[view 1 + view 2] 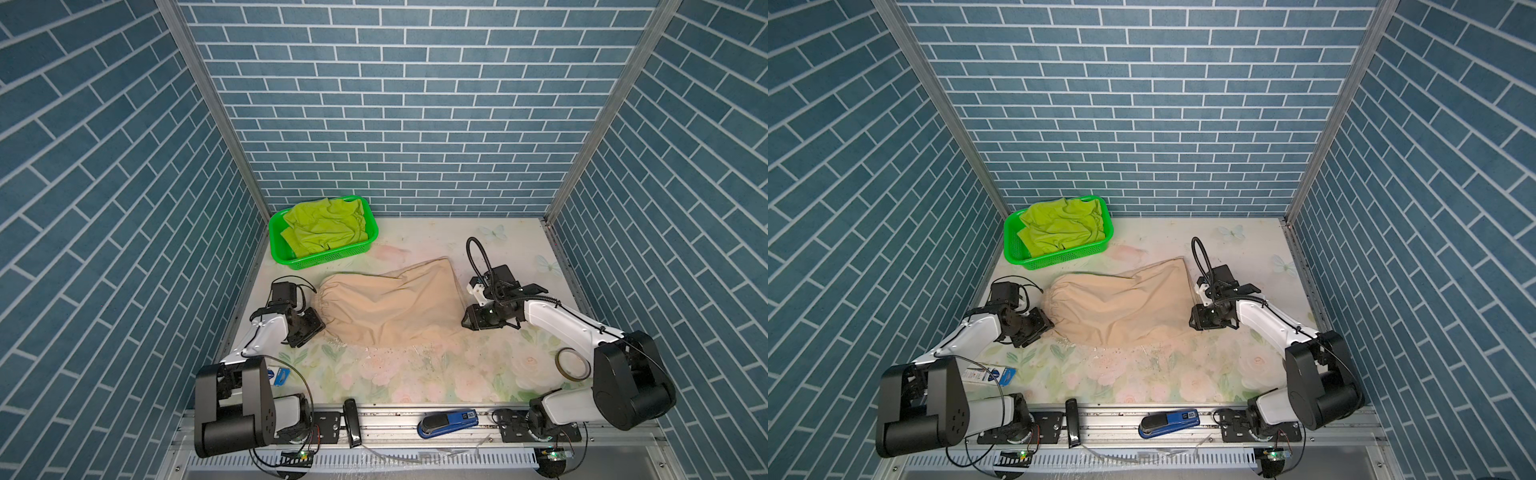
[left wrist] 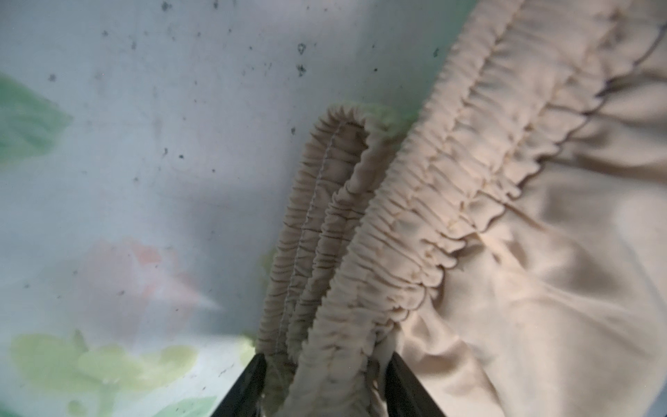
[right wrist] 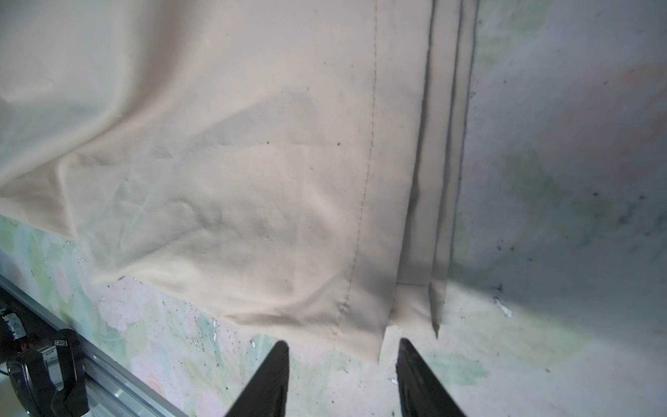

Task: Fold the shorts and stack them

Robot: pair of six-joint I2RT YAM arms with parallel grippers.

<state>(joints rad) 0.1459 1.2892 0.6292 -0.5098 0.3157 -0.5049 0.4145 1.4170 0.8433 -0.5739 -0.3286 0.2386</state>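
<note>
Blue brick walls [image 1: 415, 104], floral tabletop [image 1: 415, 374]

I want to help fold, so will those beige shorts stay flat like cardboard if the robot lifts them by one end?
Probably not. The beige shorts lie wrinkled and limp on the table, so they would likely droop. Their gathered waistband bunches softly, so it should squash rather than crack.
</note>
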